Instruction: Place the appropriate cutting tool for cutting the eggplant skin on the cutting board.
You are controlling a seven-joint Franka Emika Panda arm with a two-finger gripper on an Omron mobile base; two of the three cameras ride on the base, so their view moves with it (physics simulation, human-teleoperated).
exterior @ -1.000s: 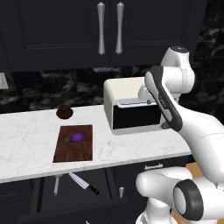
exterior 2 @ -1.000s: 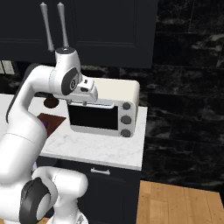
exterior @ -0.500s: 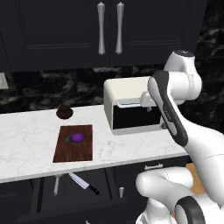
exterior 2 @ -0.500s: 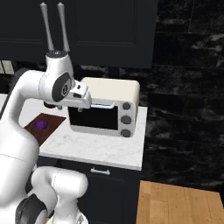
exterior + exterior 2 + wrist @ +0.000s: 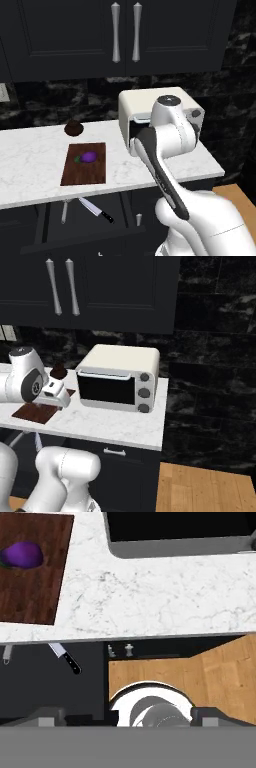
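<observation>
Dark kitchen: black cabinets above, black stone backsplash, white marble counter (image 5: 30, 155) running across, and a drawer pulled open below its front edge.

Compared with half a second back and a second back: base not driven, with board and oven in the same places in both base views. Arm swung instead. Hand dropped from the oven's upper front and went left, now low over the counter edge between board and oven. Wrist now crosses the toaster oven (image 5: 145, 107) in the left base view.

Gripper (image 5: 129, 716) pointing straight down. Tips stand wide apart at the bottom of the hand view, with nothing held between them.

Left to right in the hand view:
- cutting tool (image 5: 6, 653), far off to the gripper's left, lying in the open drawer, barely inside the frame edge
- eggplant (image 5: 22, 554), up and left of the gripper, resting on the cutting board (image 5: 30, 597)
- black-handled knife (image 5: 66, 657), in the same drawer, nearer the gripper than the pale tool
- oven front, ahead and to the right

Dark brown lump (image 5: 73, 128) sits behind the board, untouched.

Judgement: reach only just begun and nothing grasped yet. Swing reads as an approach toward the drawer. Needs more travel left and down, past the knife, to reach the slim pale utensil.
</observation>
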